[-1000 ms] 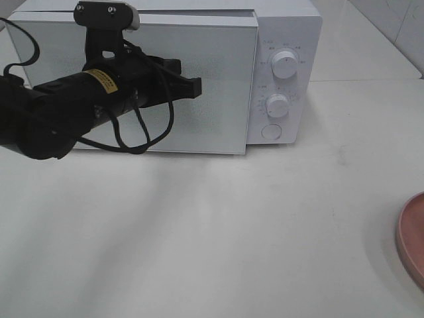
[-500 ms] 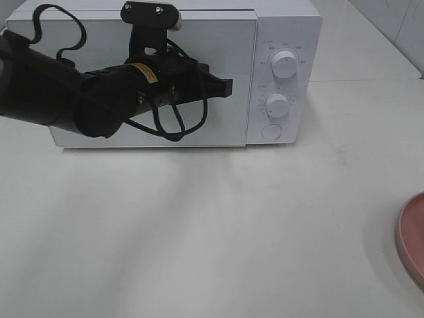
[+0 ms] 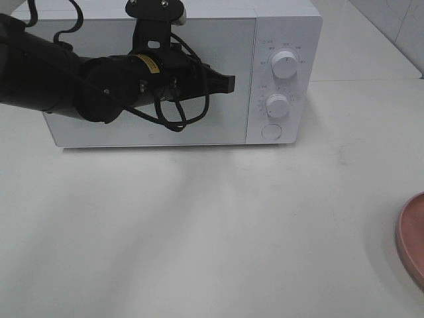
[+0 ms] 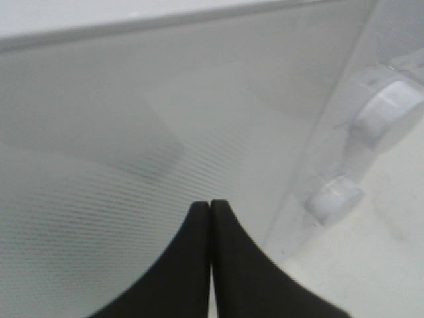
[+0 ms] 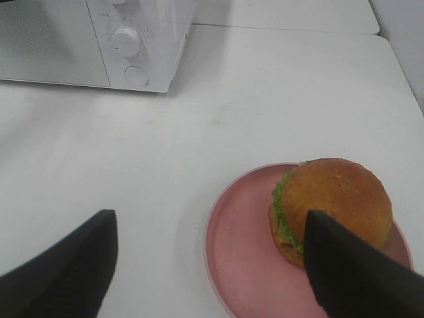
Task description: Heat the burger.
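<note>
your left gripper (image 3: 228, 83) is pressed against the microwave door (image 3: 218, 119) with its jaws fully together and nothing between them. the door looks flush with the body in the high view, so judge it seated only if the seam beside the control panel (image 3: 281, 79) shows no gap. if you are shutting it, push square and steady near the latch edge, not at an angle, so the microwave (image 3: 285, 20) does not slide on the tabletop (image 3: 199, 232). the burger (image 5: 331, 211) sits on the pink plate (image 5: 242, 265) at the tabletop's right edge, well apart from the microwave. your right gripper (image 5: 211, 265) hangs above it, jaws spread wide, holding nothing.
</note>
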